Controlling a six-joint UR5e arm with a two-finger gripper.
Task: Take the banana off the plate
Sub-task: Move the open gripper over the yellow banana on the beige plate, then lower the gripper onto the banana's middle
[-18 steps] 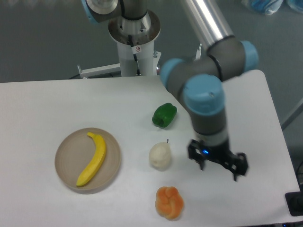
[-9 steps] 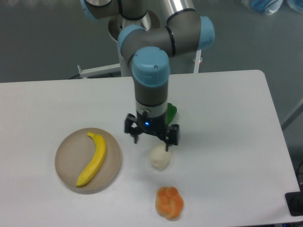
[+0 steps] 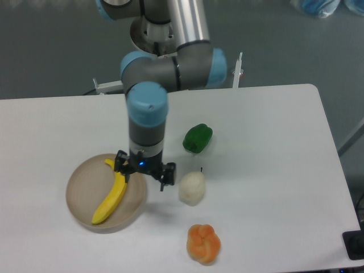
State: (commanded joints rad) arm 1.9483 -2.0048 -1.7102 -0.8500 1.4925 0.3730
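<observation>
Gripper hanging with jaws spread and empty, one fingertip over the right part of the plate, the other out over the table towards the pear. Not touching anything, as far as can be told (height above the plate hard to judge from this view). Banana lying on the plate, down and to the left of the gripper, upper tip just beside the left finger. Long axis running from upper right to lower left, gently curved. Probably calls for a short shift left over the banana's middle, with wrist turned so the fingers straddle it crosswise.
</observation>
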